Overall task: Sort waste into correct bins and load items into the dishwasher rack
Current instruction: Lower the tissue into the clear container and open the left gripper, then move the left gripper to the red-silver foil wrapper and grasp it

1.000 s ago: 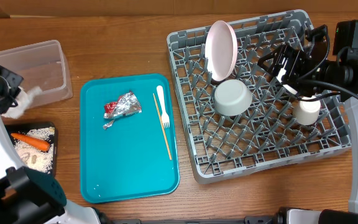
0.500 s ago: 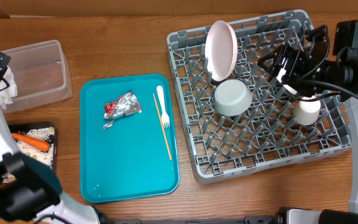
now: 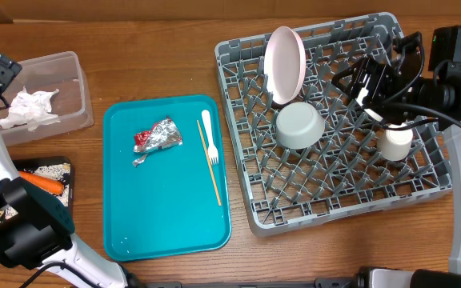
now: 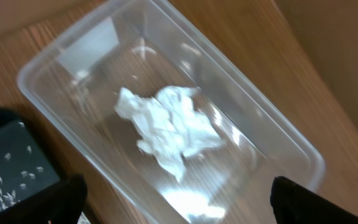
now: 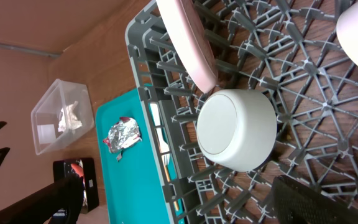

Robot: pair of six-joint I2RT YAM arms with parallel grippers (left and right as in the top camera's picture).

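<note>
White crumpled napkin (image 4: 169,127) lies loose in clear tub (image 3: 82,88) at bench's far-left corner. L gripper (image 4: 179,202) hangs directly over it, fingers (image 4: 55,196) spread wide, nothing btwn them, not touching napkin. L arm runs along bench's left edge, over black tray (image 3: 58,162) w/ carrot (image 3: 40,182). R gripper (image 5: 182,202) also wide open, empty, above rack (image 3: 334,200) nr its far-right corner, cup (image 3: 394,142) close by. Teal tray (image 3: 166,216), mid-bench, carries foil wrapper (image 3: 157,136), fork (image 3: 208,136), stick (image 3: 211,172); its near half is bare.
</note>
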